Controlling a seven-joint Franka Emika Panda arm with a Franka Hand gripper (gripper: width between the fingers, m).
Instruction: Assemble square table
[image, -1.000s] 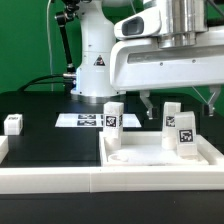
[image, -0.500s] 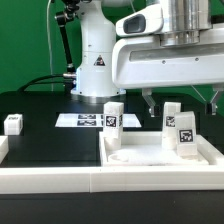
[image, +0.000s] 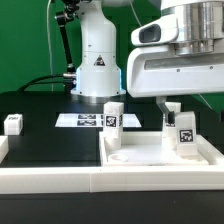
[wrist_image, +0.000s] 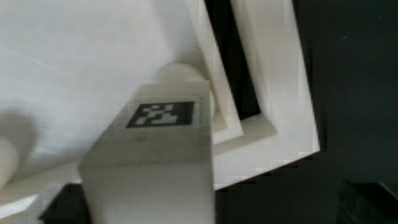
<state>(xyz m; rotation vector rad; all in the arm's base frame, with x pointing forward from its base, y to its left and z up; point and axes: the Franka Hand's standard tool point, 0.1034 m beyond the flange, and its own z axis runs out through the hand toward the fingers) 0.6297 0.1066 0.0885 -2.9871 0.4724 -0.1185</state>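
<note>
Table slab (image: 150, 158), white with a raised rim, lies on the black surface (image: 50, 135) at the exterior view's lower right. Its near edge blends into the white wall (image: 50, 180) in front and is hard to trace, and its right corner runs to the frame edge. Inside the rim, on the exterior view's right, stand white tagged leg shapes (image: 184, 135) that overlap; whether they are one leg or two I cannot tell. Another leg (image: 112, 118) stands upright at the slab's far left corner with its foot in view inside the rim. A low round bump (image: 116, 142) shows on the slab floor near it. A further leg (image: 12, 124) lies well apart on the surface at the exterior view's left, and the marker board (image: 85, 120) lies flat behind. The hand (image: 195, 102) hangs above the right leg shapes, cut off by the frame. Only one dark finger (image: 164, 104) shows, just beside a leg top, and whether it touches I cannot tell. The fingers stand wide apart and grip nothing. The wrist view is blurred: a tagged leg (wrist_image: 151, 150) rises close to the lens over the slab, its top cut off, with the rim (wrist_image: 258, 90) and black surface beside it.
</note>
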